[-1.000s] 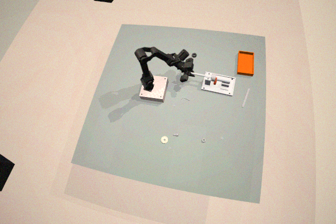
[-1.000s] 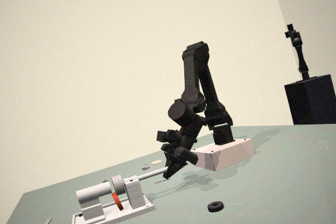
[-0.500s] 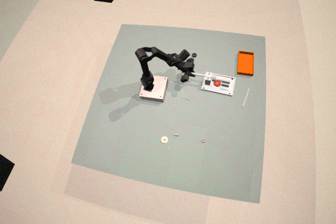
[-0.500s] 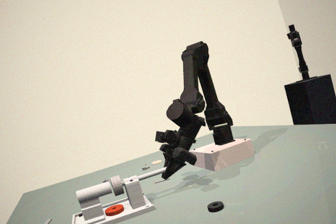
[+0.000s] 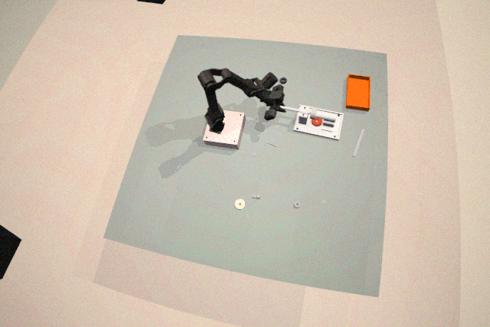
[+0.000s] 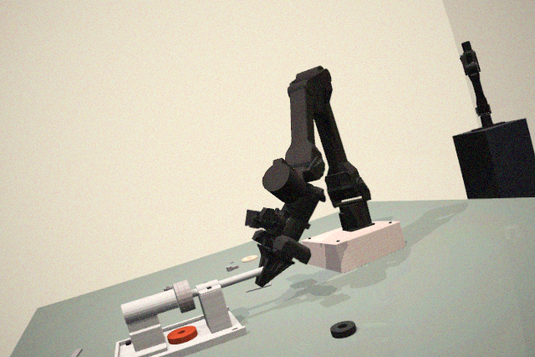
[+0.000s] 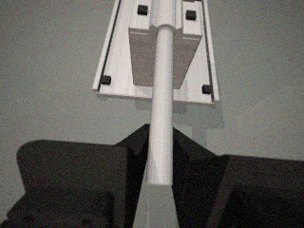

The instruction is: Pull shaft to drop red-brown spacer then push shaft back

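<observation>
The tabletop carries the arm's pale base block toward its left edge in the top view; nearer the right edge, below the top right corner, lies the white fixture plate, with the orange tray between it and that corner; on the plate stands the big housing block; the shaft runs from it toward the arm, through the support post; the gripper is clenched on the shaft's free end.

The red-brown spacer, bright orange-red here, lies flat on the fixture plate, off the shaft; a pale spacer sits up on the shaft by the housing's mouth; the black ring lies apart, toward the top edge in the top view.

The drop looks done, so the push back appears to be in hand; the next move calls for a straight drive along the shaft's line until it seats, then release; no brand, label or writing can be read.
</observation>
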Controlling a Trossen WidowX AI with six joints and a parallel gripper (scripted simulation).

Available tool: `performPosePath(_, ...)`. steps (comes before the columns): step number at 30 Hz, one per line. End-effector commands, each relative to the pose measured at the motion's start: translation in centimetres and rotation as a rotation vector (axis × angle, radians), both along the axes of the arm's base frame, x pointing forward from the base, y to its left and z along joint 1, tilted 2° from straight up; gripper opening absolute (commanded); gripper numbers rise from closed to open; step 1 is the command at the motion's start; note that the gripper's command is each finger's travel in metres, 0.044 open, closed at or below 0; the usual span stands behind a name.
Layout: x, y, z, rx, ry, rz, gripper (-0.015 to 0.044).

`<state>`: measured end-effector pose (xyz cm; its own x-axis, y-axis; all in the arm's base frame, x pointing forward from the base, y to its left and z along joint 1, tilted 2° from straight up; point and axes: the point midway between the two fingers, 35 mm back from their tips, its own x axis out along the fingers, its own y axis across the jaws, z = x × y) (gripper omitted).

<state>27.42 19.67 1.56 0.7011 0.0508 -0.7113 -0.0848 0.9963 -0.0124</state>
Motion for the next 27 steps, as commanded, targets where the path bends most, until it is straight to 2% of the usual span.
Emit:
performPosePath(1,0.25,0.09,0.09,0.000,-0.004,0.001,0.0000)
performPosePath(27,1.00,0.15,0.11,0.000,-0.004,0.001,0.0000)
